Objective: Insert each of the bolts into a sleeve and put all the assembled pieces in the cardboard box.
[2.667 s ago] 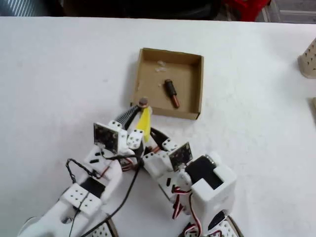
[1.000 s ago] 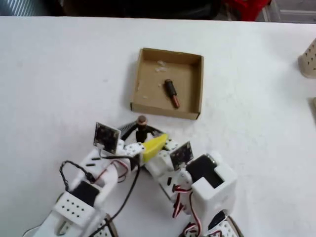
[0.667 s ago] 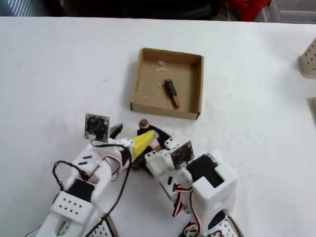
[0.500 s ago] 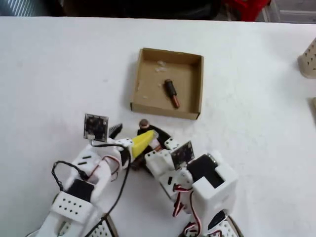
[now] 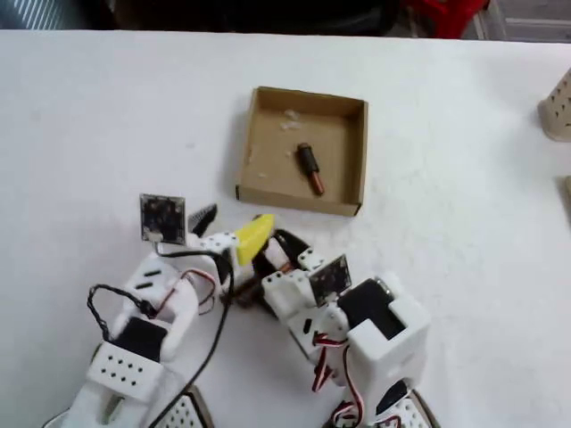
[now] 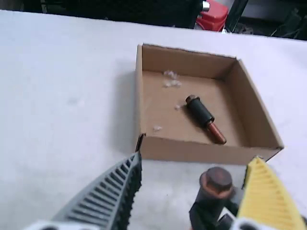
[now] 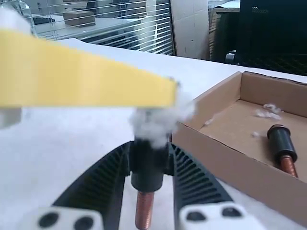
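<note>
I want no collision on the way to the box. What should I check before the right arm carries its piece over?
1. Right pincer shut on sleeve: ok.
2. Bolt seated in sleeve: ok, head on top, shank out below.
3. Left pincer open: ok.
4. Left pincer clear of bolt: not ok, its fingers flank the head.
5. Cardboard box has room: ok, one assembled piece inside.

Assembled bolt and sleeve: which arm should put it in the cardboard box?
Right. The right gripper is shut on the sleeve, beside the cardboard box's near wall; the left gripper is open, gripping nothing.
</note>
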Controlling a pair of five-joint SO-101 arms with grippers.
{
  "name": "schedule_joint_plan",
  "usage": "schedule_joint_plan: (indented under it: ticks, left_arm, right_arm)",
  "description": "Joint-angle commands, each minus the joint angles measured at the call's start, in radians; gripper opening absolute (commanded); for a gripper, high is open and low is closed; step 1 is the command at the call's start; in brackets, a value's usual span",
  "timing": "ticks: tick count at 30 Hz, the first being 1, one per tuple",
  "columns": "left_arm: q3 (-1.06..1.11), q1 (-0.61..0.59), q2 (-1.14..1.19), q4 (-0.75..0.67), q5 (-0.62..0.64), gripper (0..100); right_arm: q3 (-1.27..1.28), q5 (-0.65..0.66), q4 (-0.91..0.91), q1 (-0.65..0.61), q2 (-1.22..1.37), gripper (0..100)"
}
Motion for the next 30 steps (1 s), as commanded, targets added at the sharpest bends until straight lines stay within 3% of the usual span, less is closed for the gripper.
schedule_joint_plan:
  ticks: [1, 6, 11, 15, 27, 30]
  left_arm:
    - [-0.140, -0.001, -0.013, -0.021, 0.063, 35]
    - [-0.178, -0.001, -0.076, 0.043, 0.061, 29]
    - [-0.172, -0.016, -0.358, 0.227, 0.057, 2]
    - [-0.189, -0.025, -0.553, 0.439, 0.057, 10]
    - [-0.193, -0.136, -0.519, 0.766, 0.055, 11]
    - [-0.175, -0.136, -0.519, 0.818, -0.005, 11]
  right_arm:
    - [0.006, -0.011, -0.027, 0.013, -0.012, 1.6]
    - [0.006, -0.011, -0.027, 0.016, -0.012, 1.6]
    - [0.006, -0.011, -0.027, 0.028, -0.012, 1.6]
    - [0.006, -0.011, -0.027, 0.028, -0.012, 1.6]
    - [0.008, -0.005, -0.027, 0.036, -0.012, 1.6]
    - [0.008, -0.003, -0.027, 0.050, -0.013, 1.6]
